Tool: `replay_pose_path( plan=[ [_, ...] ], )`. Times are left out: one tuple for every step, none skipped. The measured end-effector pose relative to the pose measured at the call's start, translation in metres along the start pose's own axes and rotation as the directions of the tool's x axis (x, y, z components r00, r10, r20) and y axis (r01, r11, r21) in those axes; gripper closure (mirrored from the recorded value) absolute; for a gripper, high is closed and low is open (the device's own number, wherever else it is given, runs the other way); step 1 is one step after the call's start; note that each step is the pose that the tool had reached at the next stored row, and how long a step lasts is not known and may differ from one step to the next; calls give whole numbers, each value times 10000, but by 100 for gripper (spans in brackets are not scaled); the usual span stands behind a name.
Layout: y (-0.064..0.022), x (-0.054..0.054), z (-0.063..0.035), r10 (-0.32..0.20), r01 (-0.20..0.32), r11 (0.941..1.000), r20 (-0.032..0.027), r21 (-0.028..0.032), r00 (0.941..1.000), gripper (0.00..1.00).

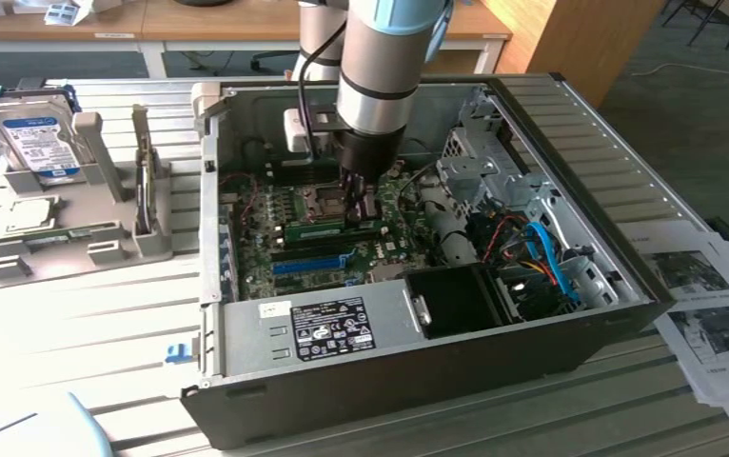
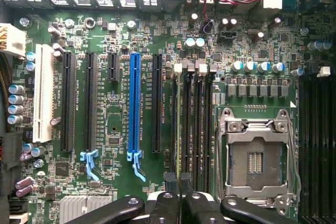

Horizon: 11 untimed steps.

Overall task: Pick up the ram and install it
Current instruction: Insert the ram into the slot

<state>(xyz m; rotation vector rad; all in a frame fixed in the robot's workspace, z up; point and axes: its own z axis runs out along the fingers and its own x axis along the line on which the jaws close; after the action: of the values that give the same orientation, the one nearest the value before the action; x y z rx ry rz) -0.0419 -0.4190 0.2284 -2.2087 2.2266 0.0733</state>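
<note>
While the ram [image 1: 330, 229] is gripped on edge by the nearly closed gripper [image 1: 362, 215] at the memory slots [image 2: 187, 124] beside the CPU socket [image 2: 257, 156], insertion is judged in hand; square alignment and even downward pressure are called for.

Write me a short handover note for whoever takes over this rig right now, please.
Gripper: down inside the open computer case, shut on the ram.
Ram: on edge and level, right at the black memory slots beside the CPU socket.
Done: ram picked up and carried into the case, to the slots.
Left: the install. Whether the ram is seated in a slot cannot be told from these views, and the gripper has not let go.
</note>
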Motion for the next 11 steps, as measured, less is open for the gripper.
replay_pose_path(
  plan=[
    [1,0,1,0,0,10000,-1,7,10000,89],
    [2,0,2,0,0,10000,-2,14,10000,89],
    [3,0,4,0,0,10000,-1,21,10000,89],
    [5,0,6,1,-1,10000,0,28,10000,89],
    [6,0,8,1,-1,10000,0,34,10000,89],
    [7,0,10,0,0,10000,0,42,10000,89],
    [9,1,12,0,0,10000,0,50,10000,89],
    [10,1,14,0,0,10000,0,57,10000,89],
    [12,1,15,0,0,10000,0,65,10000,89],
    [14,1,18,-1,1,10000,1,73,10000,89],
    [15,1,20,-1,1,10000,1,82,10000,89]
  ],
)
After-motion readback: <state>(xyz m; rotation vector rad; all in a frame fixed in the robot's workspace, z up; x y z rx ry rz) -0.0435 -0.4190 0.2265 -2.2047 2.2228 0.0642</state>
